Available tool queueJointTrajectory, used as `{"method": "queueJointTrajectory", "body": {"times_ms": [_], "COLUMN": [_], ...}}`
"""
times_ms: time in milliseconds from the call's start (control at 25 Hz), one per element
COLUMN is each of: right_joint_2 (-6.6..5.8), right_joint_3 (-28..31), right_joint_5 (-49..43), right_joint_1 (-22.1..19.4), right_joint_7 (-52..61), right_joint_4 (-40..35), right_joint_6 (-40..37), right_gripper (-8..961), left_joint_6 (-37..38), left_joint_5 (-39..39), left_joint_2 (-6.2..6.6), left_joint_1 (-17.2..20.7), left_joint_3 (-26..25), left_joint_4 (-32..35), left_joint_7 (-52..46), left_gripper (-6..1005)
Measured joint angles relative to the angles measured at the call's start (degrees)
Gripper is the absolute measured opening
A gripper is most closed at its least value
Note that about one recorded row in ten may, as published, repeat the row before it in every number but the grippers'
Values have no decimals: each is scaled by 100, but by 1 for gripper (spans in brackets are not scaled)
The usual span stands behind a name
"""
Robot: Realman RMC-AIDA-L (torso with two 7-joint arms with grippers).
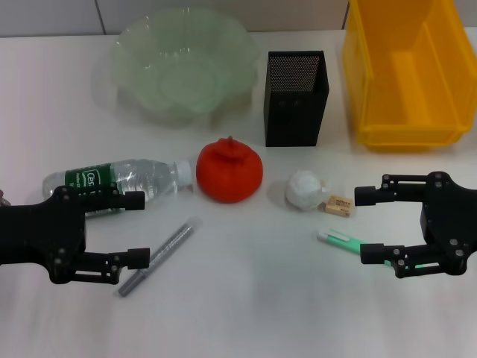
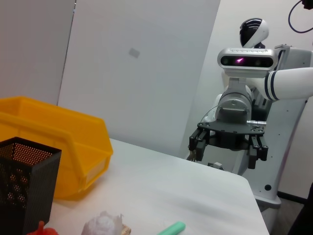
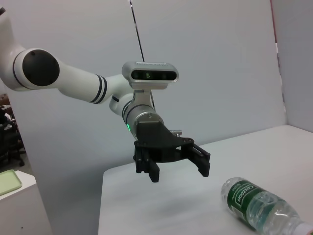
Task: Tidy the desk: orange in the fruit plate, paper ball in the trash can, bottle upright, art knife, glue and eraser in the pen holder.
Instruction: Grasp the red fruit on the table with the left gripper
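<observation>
A white table [image 1: 246, 313] carries everything, with the orange [image 1: 229, 171] taken as the centre. Behind it stand the fruit plate [image 1: 181, 63], pen holder [image 1: 296, 97] and trash can [image 1: 406, 71]. To its left lies the bottle [image 1: 119, 180], with the art knife [image 1: 160, 256] nearer; to its right are found the paper ball [image 1: 305, 189], eraser [image 1: 338, 204] and glue [image 1: 339, 240].

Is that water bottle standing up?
No, the bottle lies on its side on the table, beside the orange.
</observation>
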Motion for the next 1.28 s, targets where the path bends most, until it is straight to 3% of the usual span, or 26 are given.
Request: {"method": "queueJointTrajectory", "body": {"times_ms": [680, 880, 1080, 1120, 1160, 1200, 1280], "right_joint_2": [-6, -27, -32, -33, -33, -32, -32], "right_joint_3": [21, 120, 511, 714, 714, 824, 1007], "right_joint_5": [6, 6, -1, -15, -15, -18, -22], "right_joint_1": [-95, -345, -667, -790, -790, -849, -956], "right_joint_7": [1, 31, 58, 63, 63, 82, 139], "right_joint_4": [56, -153, -459, -604, -604, -693, -861], "right_joint_6": [-29, -51, -154, -293, -293, -358, -461], "right_gripper": [756, 756, 755, 755, 755, 755, 755], "left_joint_6": [0, 2, -145, -397, -397, -557, -648], "left_joint_5": [11, 5, -11, 35, 35, 109, 177], "left_joint_2": [9, 3, -98, -231, -231, -332, -411], "left_joint_1": [-5, -30, -127, -192, -192, -262, -322], "left_joint_3": [11, 0, 4, 54, 54, 89, 110], "left_joint_4": [-20, 30, 297, 555, 555, 777, 956], "left_joint_7": [-17, -55, -237, -380, -380, -468, -541], "left_gripper": [858, 857, 856, 856, 856, 856, 855]}}
